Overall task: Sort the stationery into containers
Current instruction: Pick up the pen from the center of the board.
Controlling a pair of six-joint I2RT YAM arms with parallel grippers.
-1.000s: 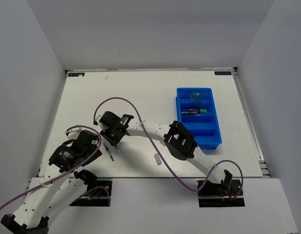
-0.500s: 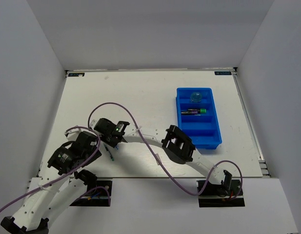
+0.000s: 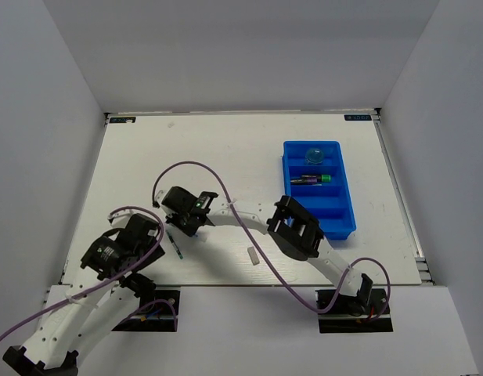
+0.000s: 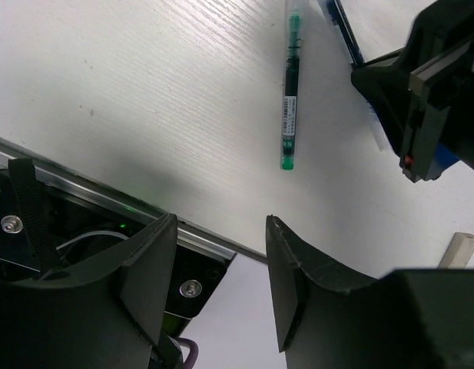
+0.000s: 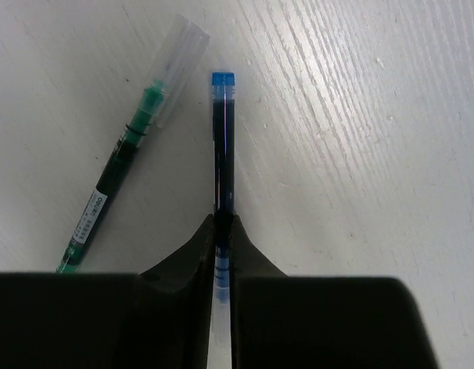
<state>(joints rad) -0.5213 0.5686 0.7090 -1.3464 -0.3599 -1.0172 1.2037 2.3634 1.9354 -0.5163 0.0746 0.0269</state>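
Observation:
My right gripper [image 5: 222, 223] is shut on a thin blue pen [image 5: 222, 138], low over the white table at the near left [image 3: 181, 225]. A green pen [image 5: 117, 196] with a clear cap lies on the table just beside it, and shows in the left wrist view [image 4: 290, 100] and from above [image 3: 177, 247]. My left gripper [image 4: 221, 223] is open and empty over the table's near edge, short of the green pen. The blue tray [image 3: 329, 211] stands at the right. It holds a blue round piece [image 3: 313, 154] and a black marker [image 3: 311, 178] in separate compartments.
A beige eraser [image 3: 254, 256] lies on the table near the front edge, between the arms. The metal rail of the table's near edge [image 4: 83, 181] runs under my left gripper. Purple cables loop over both arms.
My right arm swung a little to the left and back again, staying over the two pens. My left arm drew slightly back toward the table's near edge.

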